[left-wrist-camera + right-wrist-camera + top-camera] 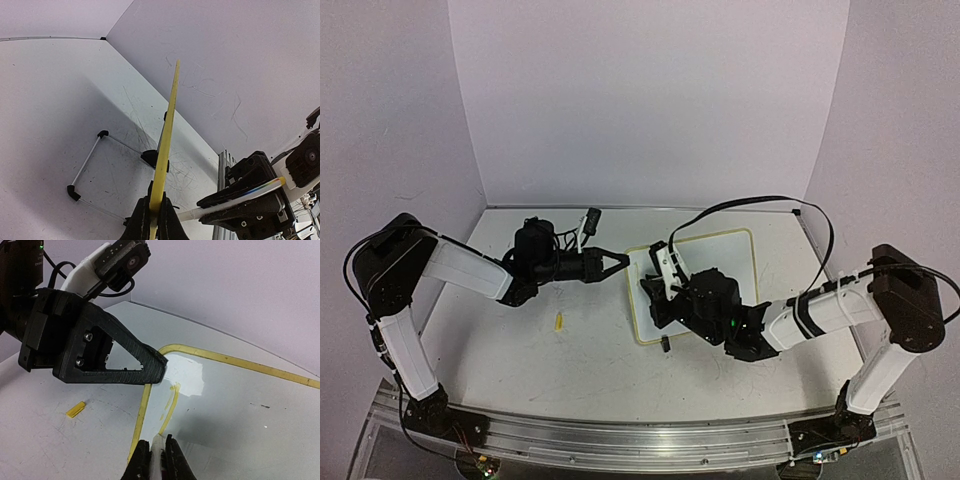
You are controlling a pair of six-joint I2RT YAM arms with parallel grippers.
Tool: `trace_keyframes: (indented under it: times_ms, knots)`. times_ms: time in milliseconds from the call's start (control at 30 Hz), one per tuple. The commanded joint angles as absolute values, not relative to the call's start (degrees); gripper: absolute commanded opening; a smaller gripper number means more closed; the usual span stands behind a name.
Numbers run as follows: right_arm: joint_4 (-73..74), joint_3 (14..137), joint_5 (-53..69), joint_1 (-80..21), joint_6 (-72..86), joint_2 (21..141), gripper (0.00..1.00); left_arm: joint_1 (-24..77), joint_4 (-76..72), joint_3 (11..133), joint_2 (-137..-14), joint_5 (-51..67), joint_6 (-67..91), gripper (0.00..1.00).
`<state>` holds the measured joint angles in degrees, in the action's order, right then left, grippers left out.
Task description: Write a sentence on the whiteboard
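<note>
On the white tabletop (520, 360), a little right of the centre, stands the whiteboard (720, 262) with its thin yellow-green rim. Near its left edge there is one short yellow-green stroke (173, 399). The right gripper (156, 460) is closed on a white marker (158, 445), whose tip is at the near end of this stroke. The left gripper (155, 217) is clamped on the board's left rim. A small yellow piece (75, 409) lies on the table, left of the board.
</note>
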<state>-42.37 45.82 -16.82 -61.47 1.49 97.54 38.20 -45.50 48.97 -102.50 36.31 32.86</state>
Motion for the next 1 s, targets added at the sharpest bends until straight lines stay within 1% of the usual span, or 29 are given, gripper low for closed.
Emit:
trace_keyframes:
  times_ms: [0,167,467,967]
  knots:
    - [-40.96,45.55,-16.48,-61.21,2.54,93.8,0.0,38.14,-47.09,48.28,-99.47,37.66,34.01,0.0]
    - [-41.51,46.58,-13.51,-60.4,2.36,90.08,0.0,38.14,-47.09,48.37,-99.76,37.71,34.19,0.0]
    - [-42.44,49.13,-14.46,-59.05,-1.56,92.89,0.0,38.15,-47.09,48.35,-99.52,37.71,34.38,0.0]
    - [-43.94,49.67,-15.84,-58.25,-1.64,94.72,0.0,38.14,-47.09,48.6,-99.7,38.05,34.45,0.0]
